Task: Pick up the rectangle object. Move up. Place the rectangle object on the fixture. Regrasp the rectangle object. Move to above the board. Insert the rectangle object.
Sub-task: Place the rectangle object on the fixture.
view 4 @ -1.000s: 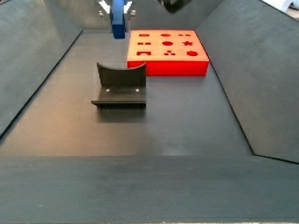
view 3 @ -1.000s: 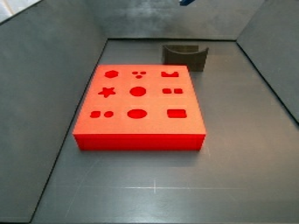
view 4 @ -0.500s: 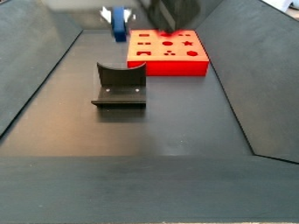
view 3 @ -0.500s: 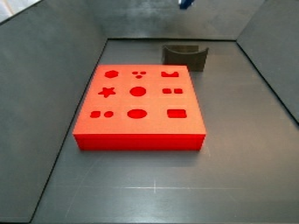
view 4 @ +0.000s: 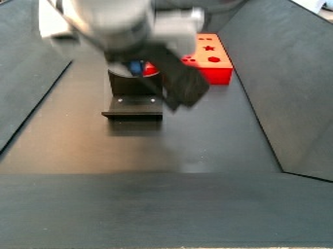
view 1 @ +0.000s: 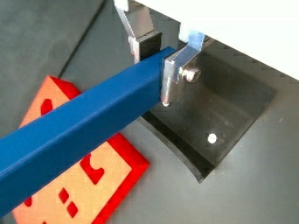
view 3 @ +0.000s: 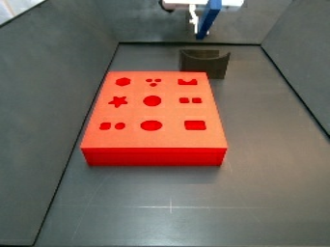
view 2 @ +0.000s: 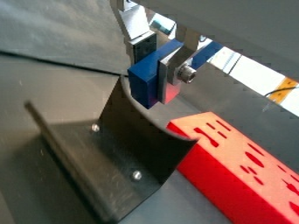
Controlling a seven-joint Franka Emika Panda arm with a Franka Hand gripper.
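In both wrist views the gripper (view 1: 158, 54) is clamped on one end of the rectangle object (view 1: 82, 129), its silver fingers (view 2: 170, 70) pressed to the bar's sides. The bar hangs clear above the fixture (view 2: 117, 162), which stands near the floor's far edge in a side view (view 3: 206, 62), with bare floor between it and the board (view 3: 152, 116)

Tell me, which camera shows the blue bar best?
A wrist view: the bar fills the picture, clamped between the gripper's silver fingers above the fixture. Another wrist view shows only its end. One side view shows it small; in the other the arm nearly hides it.
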